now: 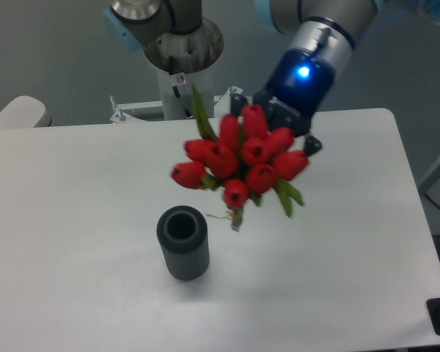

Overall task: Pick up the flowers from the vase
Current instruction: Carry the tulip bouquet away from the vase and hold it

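The dark grey ribbed vase (182,243) stood upright on the white table (81,220), its round mouth open and nothing in it. Up and to the right of it, clear of the mouth, hung the flowers (242,158): a tight bunch of red closed tulip buds with a few pointed green leaves, one leaf sticking up at the back left and others drooping at the lower right. A short stub of stems showed beneath the buds, pointing down toward the tabletop just right of the vase without touching the vase.

The gripper (275,121) sat directly behind the bunch, its dark fingers mostly hidden by the buds; it appeared to be clamped on the stems, since the bunch rested on nothing else. The arm reached in from the upper right, its silver and dark wrist section slanting down and left toward the flowers, with a blue light glowing on it. Behind, the arm's grey base (182,40) rose from the table's far edge.
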